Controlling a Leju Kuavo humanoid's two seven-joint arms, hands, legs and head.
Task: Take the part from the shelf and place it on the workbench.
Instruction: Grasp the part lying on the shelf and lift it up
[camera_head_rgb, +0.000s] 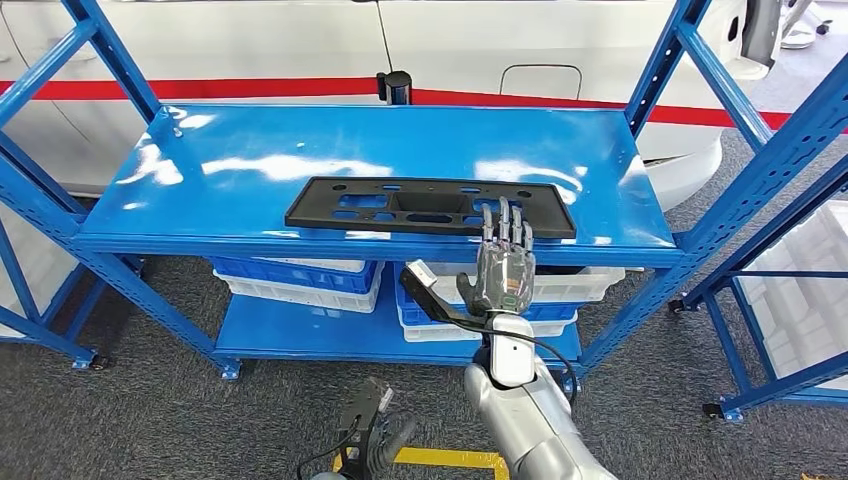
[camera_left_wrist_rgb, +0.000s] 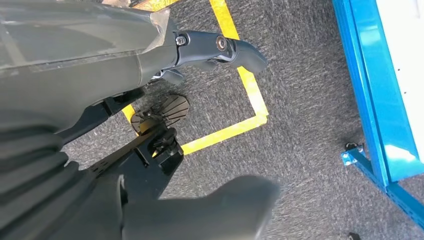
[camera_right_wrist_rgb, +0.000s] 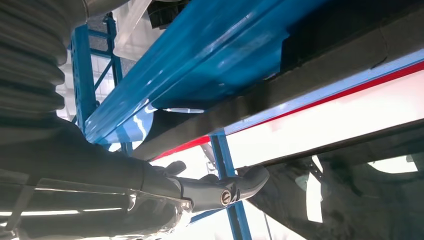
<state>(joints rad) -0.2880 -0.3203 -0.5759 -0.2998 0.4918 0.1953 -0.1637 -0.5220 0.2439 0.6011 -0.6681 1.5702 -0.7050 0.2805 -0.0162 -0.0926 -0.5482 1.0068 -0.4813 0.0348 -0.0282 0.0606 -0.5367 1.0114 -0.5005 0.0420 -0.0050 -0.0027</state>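
On the shelf (camera_head_rgb: 200, 150) the part (camera_head_rgb: 430, 207) lies lengthwise left-right; right hand (camera_head_rgb: 503, 270) spread, empty

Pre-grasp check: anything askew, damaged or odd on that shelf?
Nothing stands out. The black part lies flat on the blue shelf, near its front edge and roughly parallel to it. The right hand is raised at that edge, fingers over the part's right end.
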